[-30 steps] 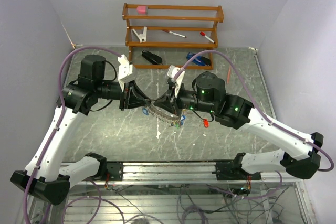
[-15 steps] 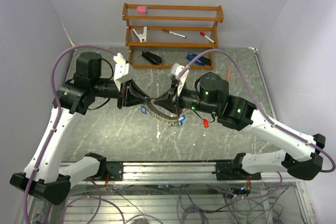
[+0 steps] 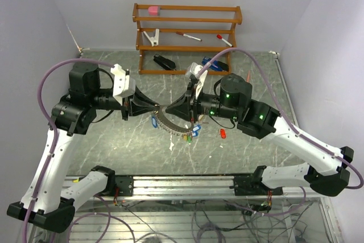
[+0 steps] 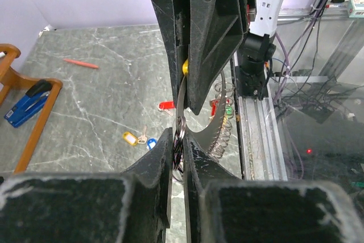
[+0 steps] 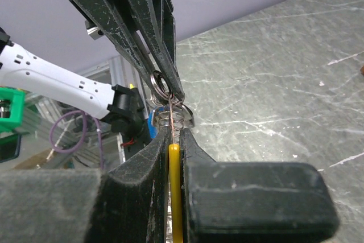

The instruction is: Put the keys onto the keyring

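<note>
Tabletop [image 3: 114, 140]: dark grey-green, white veining. My left tool [image 4: 179, 140] and right tool [image 5: 173, 139]: black. Keyring [image 3: 170, 124]: silver. Yellow tag [image 5: 175, 186] in right tool. Loose red tag [image 4: 166, 106], blue tag [image 4: 151, 143]. Far rack [image 3: 187, 8]: orange-brown wood. Blue stapler [image 3: 213, 64], black stapler [image 3: 165, 62].

Looks like a lab cell I'm running here. Plain walls [image 3: 85, 4] box the table [image 3: 114, 146], loose cables [image 3: 210, 217] under the rail [image 3: 182, 185].

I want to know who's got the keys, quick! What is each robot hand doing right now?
Left gripper: closed on the silver keyring.
Right gripper: closed on the yellow tag.
</note>
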